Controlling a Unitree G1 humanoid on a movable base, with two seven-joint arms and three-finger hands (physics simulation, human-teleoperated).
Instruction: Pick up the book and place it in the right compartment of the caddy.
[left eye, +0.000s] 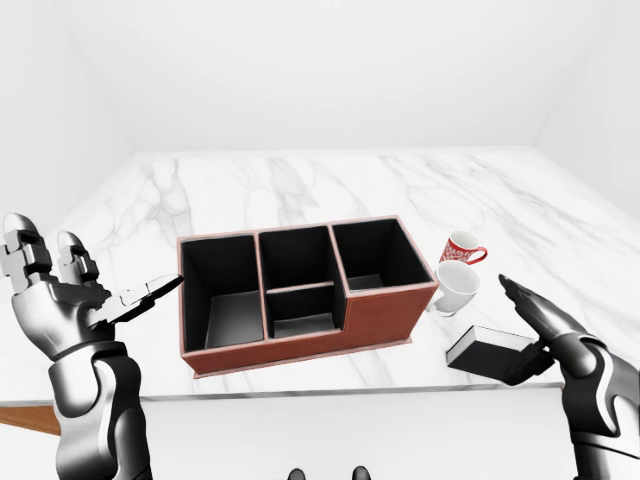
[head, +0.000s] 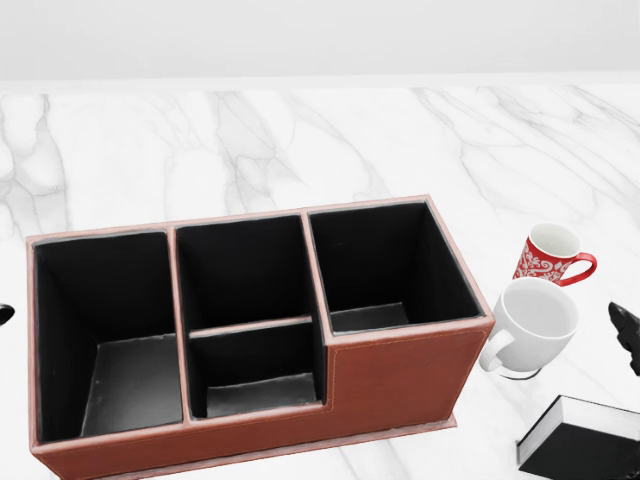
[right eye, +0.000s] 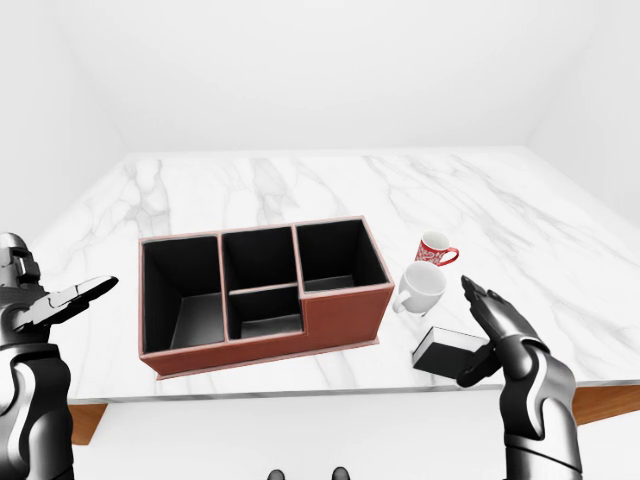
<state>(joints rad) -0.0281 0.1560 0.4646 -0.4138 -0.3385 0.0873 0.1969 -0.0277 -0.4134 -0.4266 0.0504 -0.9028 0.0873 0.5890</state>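
1. At the centre of the white marbled surface (left eye: 300, 190): brown caddy (left eye: 380, 318) with black-lined compartments, standing upright, long side toward the bottom of the left-eye view.
2. Inside the caddy: one tall compartment at the left, a middle section split into two smaller cells, one compartment at the right (left eye: 375, 255). All four showing bare black floors.
3. Just right of the caddy in the left-eye view: white mug (left eye: 455, 287), handle turned toward the caddy wall, close to it; contact cannot be told.
4. Immediately above and right of the white mug: red patterned mug (left eye: 463, 247), upright, handle to the right, near or touching the white one.
5. Below and right of the mugs, near the surface's bottom edge: book (left eye: 487, 349), dark cover, pale page edge, lying flat on the surface, outside the caddy and well apart from its right compartment.
6. Over the book's right end: right hand (right eye: 497, 328), fingers (right eye: 485, 304) extended and released, palm facing the book, thumb low by the book's near edge; not closed round it.
7. Left of the caddy, clear of the surface: left hand (left eye: 60, 295), fingers spread and released, grasping nothing.
8. In the head view: only dark tips of the two hands at the left and right borders.
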